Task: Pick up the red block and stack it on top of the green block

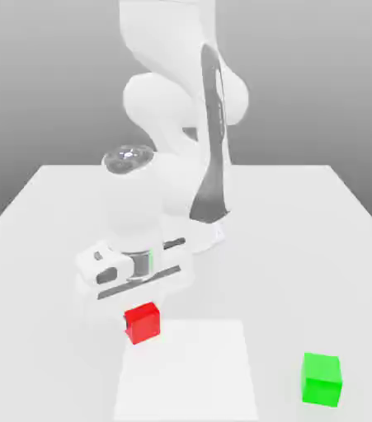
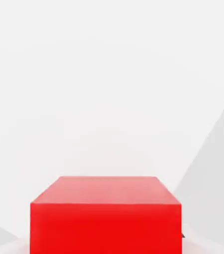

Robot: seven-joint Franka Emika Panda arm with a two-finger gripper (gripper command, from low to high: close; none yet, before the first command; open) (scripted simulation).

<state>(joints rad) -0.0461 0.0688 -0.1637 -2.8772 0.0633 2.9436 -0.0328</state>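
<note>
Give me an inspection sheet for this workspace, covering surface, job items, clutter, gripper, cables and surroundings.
Surface: white table, with a lighter square patch near its front edge.
Job's things: red block below the hand, at the patch's corner; green block apart from it, toward the exterior view's right, nothing stacked on it.
Clutter: nothing seen.
Gripper: gripper low over the red block; finger state cannot be told.
Cables: nothing seen.
Surroundings: plain grey backdrop.
</note>
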